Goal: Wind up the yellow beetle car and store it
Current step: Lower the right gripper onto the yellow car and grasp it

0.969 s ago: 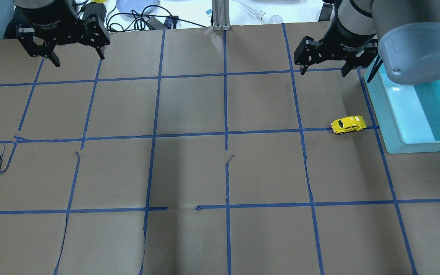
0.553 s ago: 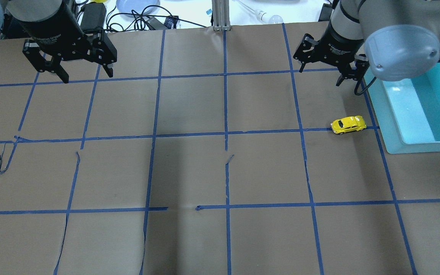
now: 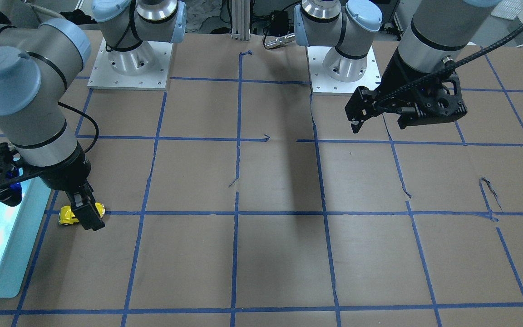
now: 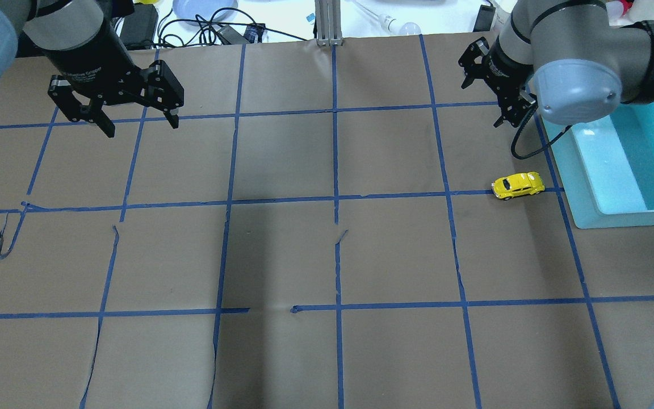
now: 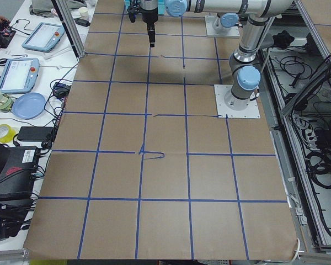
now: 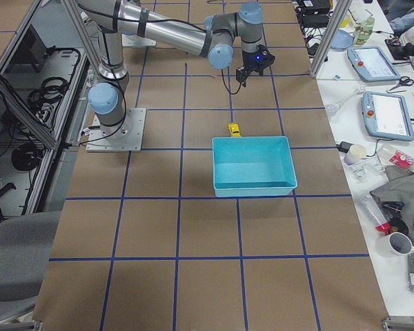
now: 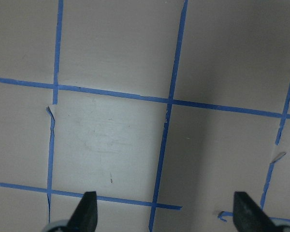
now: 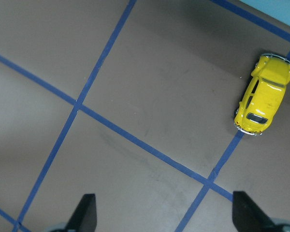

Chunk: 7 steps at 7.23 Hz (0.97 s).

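The yellow beetle car [image 4: 518, 186] stands on a blue tape line on the brown table, just left of a teal bin [image 4: 582, 210]. It also shows in the exterior right view [image 6: 233, 129] and at the upper right of the right wrist view [image 8: 264, 94]. My right gripper [image 4: 481, 105] is open and empty, hanging above the table beyond the car and apart from it. In the front-facing view one of its fingers [image 3: 88, 211] stands in front of the car [image 3: 67, 215]. My left gripper [image 4: 142, 128] is open and empty at the far left, over bare table [image 7: 165, 203].
The teal bin [image 6: 252, 186] is empty and sits at the top view's right edge. Blue tape marks a grid on the brown paper, torn in places [image 4: 6, 241]. Cables, a blue plate [image 4: 202, 8] and a metal post [image 4: 327, 23] lie beyond the far edge.
The right gripper has turned about its wrist. The left gripper has come nearer and to the right. The car has not moved.
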Motion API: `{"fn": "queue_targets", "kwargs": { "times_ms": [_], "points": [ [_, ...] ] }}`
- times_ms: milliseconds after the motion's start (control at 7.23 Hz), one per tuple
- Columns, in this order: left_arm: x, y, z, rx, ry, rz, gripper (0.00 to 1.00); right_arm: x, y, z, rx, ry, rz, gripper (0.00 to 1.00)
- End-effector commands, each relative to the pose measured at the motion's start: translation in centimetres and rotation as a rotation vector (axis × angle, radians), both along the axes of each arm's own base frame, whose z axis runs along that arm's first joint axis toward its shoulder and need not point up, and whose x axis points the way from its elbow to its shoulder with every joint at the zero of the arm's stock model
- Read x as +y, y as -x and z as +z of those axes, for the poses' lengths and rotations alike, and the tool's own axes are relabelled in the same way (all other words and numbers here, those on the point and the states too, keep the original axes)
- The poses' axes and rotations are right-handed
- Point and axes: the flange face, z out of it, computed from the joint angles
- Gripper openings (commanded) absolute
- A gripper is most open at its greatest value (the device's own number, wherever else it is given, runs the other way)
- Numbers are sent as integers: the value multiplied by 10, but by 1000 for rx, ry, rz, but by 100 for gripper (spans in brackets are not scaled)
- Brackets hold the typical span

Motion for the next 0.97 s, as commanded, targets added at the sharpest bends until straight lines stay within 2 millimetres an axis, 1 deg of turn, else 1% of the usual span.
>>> {"fn": "queue_targets", "kwargs": {
  "times_ms": [0,138,277,415,553,692,830],
  "points": [
    [7,1,-9,4,-22,-5,100,8,18,-53,-40,-114,-292,100],
    [14,1,-4,-1,-15,-3,100,20,33,-75,-12,-164,-323,100],
    [15,1,-3,-1,-15,-5,100,28,71,-90,6,-193,-372,100],
    [16,0,-7,-4,-24,-5,100,32,94,-98,-11,-207,-418,100],
    [19,0,-14,-8,-39,-5,100,32,97,-108,5,-213,-421,100],
    [20,1,-16,-3,-41,-5,100,31,98,-121,11,-236,-416,100],
    [20,0,-16,-6,-41,-4,100,36,99,-131,29,-260,-397,100]
  ]
}}
